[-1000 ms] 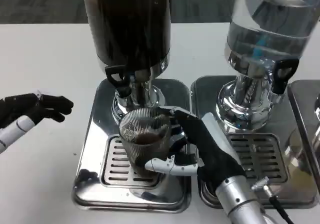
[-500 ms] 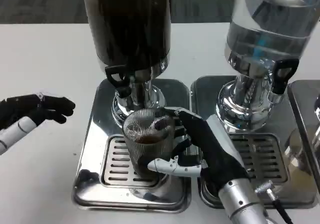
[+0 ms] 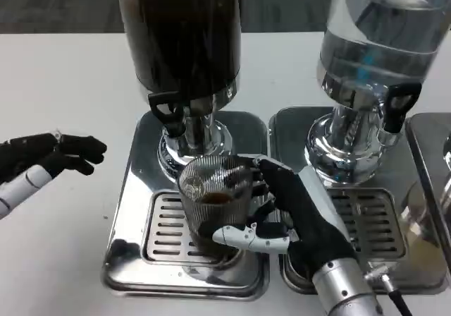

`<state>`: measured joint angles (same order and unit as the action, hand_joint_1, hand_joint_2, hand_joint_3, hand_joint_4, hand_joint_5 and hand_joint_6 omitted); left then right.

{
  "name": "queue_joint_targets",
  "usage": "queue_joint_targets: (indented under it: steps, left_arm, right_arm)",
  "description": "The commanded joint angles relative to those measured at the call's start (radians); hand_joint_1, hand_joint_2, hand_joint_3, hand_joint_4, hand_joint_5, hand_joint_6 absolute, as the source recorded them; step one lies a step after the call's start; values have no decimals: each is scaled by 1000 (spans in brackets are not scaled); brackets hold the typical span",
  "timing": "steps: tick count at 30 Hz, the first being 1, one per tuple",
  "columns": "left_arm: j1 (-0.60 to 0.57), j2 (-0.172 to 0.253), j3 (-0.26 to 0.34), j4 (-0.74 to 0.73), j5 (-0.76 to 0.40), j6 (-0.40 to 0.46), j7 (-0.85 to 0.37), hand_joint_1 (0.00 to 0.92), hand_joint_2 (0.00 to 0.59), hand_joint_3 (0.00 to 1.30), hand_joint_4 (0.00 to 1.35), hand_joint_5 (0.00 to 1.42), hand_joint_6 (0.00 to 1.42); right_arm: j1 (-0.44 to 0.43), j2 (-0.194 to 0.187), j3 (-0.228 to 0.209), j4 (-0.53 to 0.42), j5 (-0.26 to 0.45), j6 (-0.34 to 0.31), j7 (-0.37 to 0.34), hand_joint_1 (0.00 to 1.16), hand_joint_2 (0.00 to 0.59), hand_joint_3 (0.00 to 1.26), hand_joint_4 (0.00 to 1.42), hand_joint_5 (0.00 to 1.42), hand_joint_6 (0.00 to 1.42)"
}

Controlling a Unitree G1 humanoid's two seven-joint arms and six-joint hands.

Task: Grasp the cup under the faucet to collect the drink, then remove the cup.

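The right hand (image 3: 292,214) wraps its fingers around the ribbed cup (image 3: 215,196), which stands on the drip tray (image 3: 134,210) below the black faucet (image 3: 165,108). The left hand (image 3: 53,154) hovers over the white surface (image 3: 63,83), fingers loosely curled, holding nothing.

the ribbed smoky-grey glass cup (image 3: 213,199) has dark brown drink inside. the tall dispenser tank with dark brown liquid (image 3: 180,34) looks almost black, and the clear dispenser tank with water (image 3: 384,34) shows a pale blue tint. the shiny silver slotted metal drip tray (image 3: 137,210) lies on the white table (image 3: 63,83).
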<state>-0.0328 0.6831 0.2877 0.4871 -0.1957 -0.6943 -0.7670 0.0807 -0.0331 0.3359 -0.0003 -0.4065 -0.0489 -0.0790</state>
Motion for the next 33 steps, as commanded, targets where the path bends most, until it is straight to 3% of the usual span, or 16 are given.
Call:
queue_joint_targets:
  steps: [1, 33]
  left_arm:
    - [-14, 9, -11, 11, -13, 7, -13, 0, 196, 405, 378, 419, 338]
    - [-30, 11, -36, 21, -31, -3, -30, 0, 196, 404, 377, 419, 338]
  right_arm:
    - [4, 11, -10, -41, 16, -41, -21, 873, 250, 380, 449, 646, 850]
    - [71, 10, -53, -100, 46, -73, -31, 837, 273, 410, 467, 672, 901]
